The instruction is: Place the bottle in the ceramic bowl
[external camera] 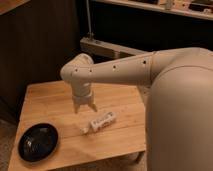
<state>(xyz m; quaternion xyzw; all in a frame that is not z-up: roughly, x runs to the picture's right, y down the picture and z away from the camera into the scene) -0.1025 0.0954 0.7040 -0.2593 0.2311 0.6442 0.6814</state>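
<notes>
The bottle (100, 122) lies on its side on the wooden table (45, 102), whitish with a pale label, its small white cap pointing lower left. The ceramic bowl (38, 142) is black and glossy and sits near the table's front left corner. My gripper (85, 107) hangs from the white arm above the table's middle, just up and left of the bottle, not touching it. Its fingers point down and stand well apart with nothing between them.
My large white arm (165, 75) crosses the view from the right and hides the table's right side. A dark wall and a metal frame (107, 47) stand behind the table. Floor shows at the front left.
</notes>
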